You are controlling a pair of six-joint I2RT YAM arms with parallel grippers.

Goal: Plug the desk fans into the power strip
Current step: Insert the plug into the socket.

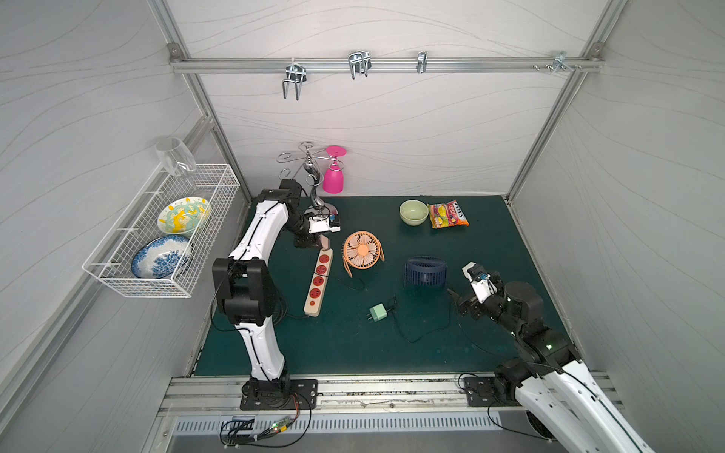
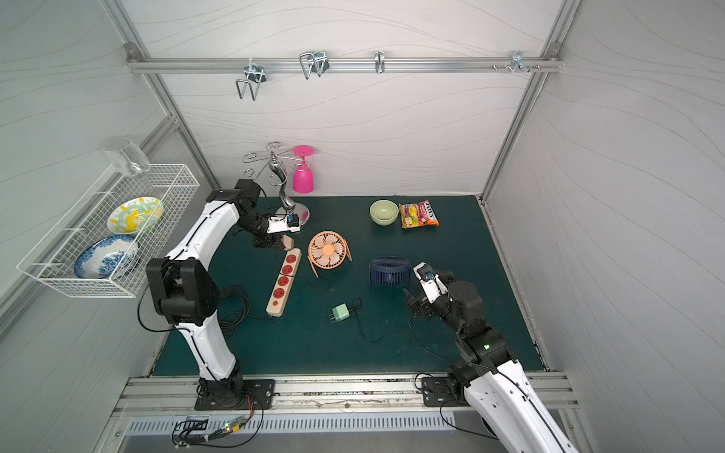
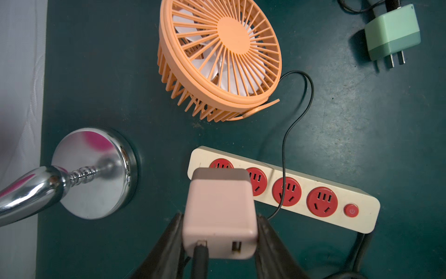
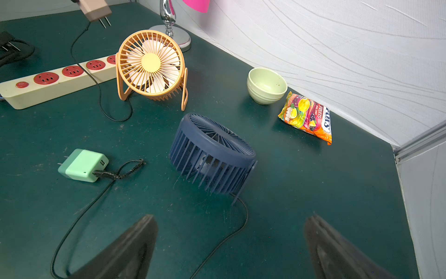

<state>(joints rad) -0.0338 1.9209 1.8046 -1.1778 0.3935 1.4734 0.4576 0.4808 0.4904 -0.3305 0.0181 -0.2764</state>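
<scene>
Pink plastic sits in the left gripper: its jaws are clamped on the sides of the pink adapter. We see the adapter's black cable drooping across the power strip toward the orange desk fan. From the right wrist view we see the adapter's two prongs bare in the air, tilted, above the strip and not touching it.

The power strip lies on the green mat left of centre, running near to far, with its red switch and black cord at the near end. The pink adapter hangs over its far end and hides part of the farthest socket in the left wrist view. The orange desk fan stands just right of that far end.

Farther right sits a blue fan. A mint-green adapter lies on the mat nearer to us, apart from the strip.

The right gripper hovers just right of the blue fan, jaws wide apart and holding nothing. We also see a bowl and a candy bag side by side at the far edge.
</scene>
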